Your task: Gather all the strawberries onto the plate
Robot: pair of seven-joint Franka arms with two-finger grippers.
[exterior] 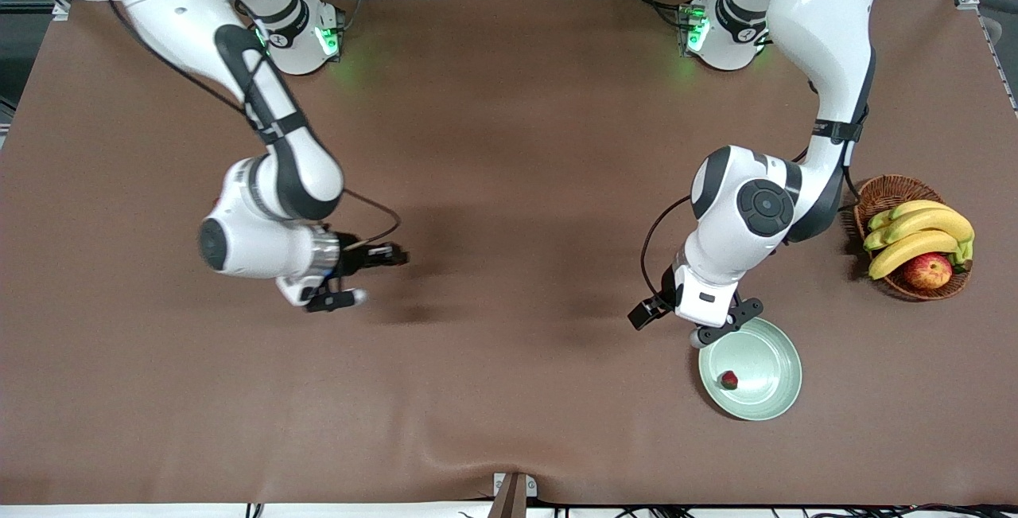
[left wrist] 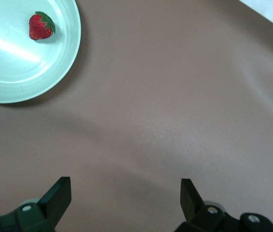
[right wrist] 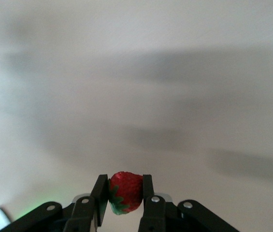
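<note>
Front view first, working from the near edge of the table upward in the frame: the plate [exterior: 765, 399] lies in the lower right of the frame, toward the left arm's end of the table, with one strawberry in the plate [exterior: 728, 379] resting on its glossy surface near the rim. That berry counts as done.

Just above the plate's upper rim in the frame hangs the left gripper [exterior: 722, 331], its jaws spread wide and empty; the left wrist view shows bare brown table [exterior: 509, 391] between the fingers and the plate off in that picture's upper left corner.

Higher and to the left of the frame, the right gripper [exterior: 362, 273] is up over bare table, well apart from the plate. In the right wrist view its fingers are clamped on the held strawberry [right wrist: 125, 192], red with its green leaves showing. This berry is, I judge, partway there: it has yet to be carried across and dropped.

A third strawberry is not visible anywhere. Farthest, at the right edge of the frame, sits a wicker basket [exterior: 883, 196] with bananas [exterior: 918, 235] and an apple [exterior: 926, 270].
</note>
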